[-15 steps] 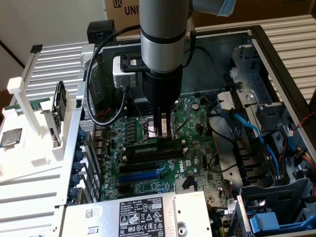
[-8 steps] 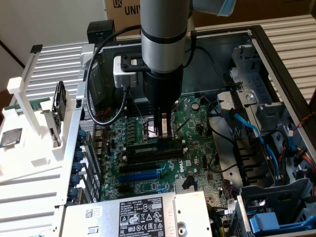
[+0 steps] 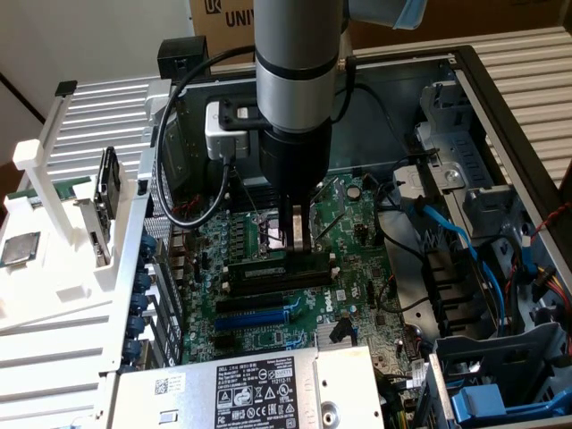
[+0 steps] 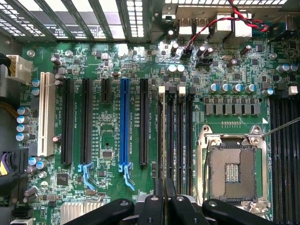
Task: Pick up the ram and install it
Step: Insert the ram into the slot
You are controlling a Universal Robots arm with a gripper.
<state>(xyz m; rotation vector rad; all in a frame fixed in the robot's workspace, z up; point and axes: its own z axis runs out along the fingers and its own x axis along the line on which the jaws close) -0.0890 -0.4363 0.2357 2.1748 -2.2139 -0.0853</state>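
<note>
Gripper [image 3: 301,248] jaws pinch the ram [image 3: 268,266], edge-down on the motherboard [image 3: 268,335]; skewed pressure could leave one end unseated.

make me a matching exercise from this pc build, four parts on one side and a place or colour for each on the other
Parts
1 ram
2 processor chip
3 processor socket
4 long expansion slot

Place or colour
a blue
b square, silver-framed, empty
c on the white tray
d right under the claw

Pairs: 1-d, 2-c, 3-b, 4-a
</note>
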